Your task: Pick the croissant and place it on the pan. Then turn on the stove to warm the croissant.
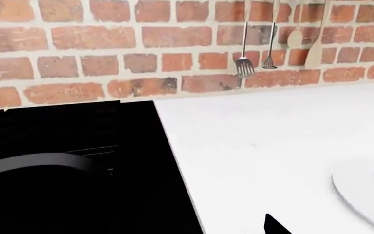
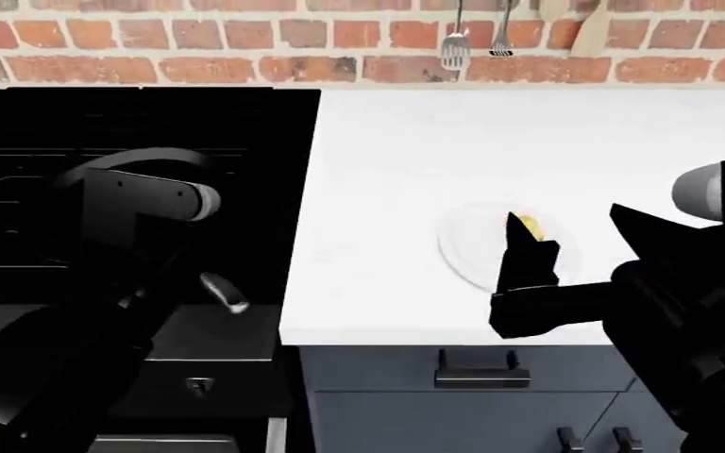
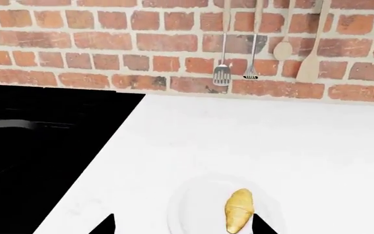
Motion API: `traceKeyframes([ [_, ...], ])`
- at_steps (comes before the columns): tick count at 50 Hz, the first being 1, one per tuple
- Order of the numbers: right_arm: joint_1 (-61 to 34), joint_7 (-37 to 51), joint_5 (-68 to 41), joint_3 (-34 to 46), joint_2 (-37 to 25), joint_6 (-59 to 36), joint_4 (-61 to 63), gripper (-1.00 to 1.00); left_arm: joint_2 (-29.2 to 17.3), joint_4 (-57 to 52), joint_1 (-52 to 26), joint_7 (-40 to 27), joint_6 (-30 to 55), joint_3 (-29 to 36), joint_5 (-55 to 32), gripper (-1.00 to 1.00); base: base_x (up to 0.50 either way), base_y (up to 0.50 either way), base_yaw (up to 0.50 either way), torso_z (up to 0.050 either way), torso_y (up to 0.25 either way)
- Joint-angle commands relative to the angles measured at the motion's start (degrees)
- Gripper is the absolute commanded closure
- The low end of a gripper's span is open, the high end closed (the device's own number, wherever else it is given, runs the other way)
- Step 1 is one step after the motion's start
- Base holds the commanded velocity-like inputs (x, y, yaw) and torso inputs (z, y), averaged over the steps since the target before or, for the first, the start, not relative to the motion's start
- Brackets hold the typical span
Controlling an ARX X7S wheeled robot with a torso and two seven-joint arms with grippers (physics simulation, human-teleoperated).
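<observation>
A kitchen scene seen from above. At far left sits the black stove (image 2: 136, 123), its dark grates hard to make out. The robot's left arm reaches over it, and the left hand itself cannot be picked out against the black, so whether it is open or closed cannot be told. The pan (image 3: 5, 126) shows only as a thin grey curved rim on the stove top. Right of the stove lies a white table (image 2: 463, 142), backed by a red brick wall (image 2: 211, 38) where metal and wooden utensils (image 3: 223, 73) hang. Near the table's front edge rests a round white plate (image 2: 463, 250) carrying the golden croissant (image 3: 239, 210). The right hand (image 3: 181, 225) hovers short of the plate, its two dark fingertips spread apart, neither close to the croissant, gripping nothing.
</observation>
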State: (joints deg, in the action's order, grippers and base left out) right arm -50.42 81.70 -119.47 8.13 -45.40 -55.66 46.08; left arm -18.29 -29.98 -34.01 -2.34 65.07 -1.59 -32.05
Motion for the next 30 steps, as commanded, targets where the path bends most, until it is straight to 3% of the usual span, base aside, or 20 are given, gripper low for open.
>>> traceKeyframes([
  [1, -1.1, 1.0, -1.0, 1.1, -0.8, 1.0, -0.2, -1.00, 0.0, 0.5, 0.0, -0.2, -0.5, 0.4, 0.0, -1.00, 0.50, 0.00, 0.00, 0.000, 0.000],
  [16, -0.3, 0.1, -0.2, 1.2, -1.4, 1.3, -0.2, -1.00, 0.3, 0.2, -0.2, -0.7, 0.1, 0.8, -0.8, -1.00, 0.49, 0.00, 0.00, 0.000, 0.002],
  [30, -10.2, 6.7, -15.1, 10.2, -5.6, 6.7, -7.3, -1.00, 1.1, 2.0, 0.3, 0.1, -0.8, 0.5, -2.0, -1.00, 0.00, 0.00, 0.00, 0.000, 0.000],
])
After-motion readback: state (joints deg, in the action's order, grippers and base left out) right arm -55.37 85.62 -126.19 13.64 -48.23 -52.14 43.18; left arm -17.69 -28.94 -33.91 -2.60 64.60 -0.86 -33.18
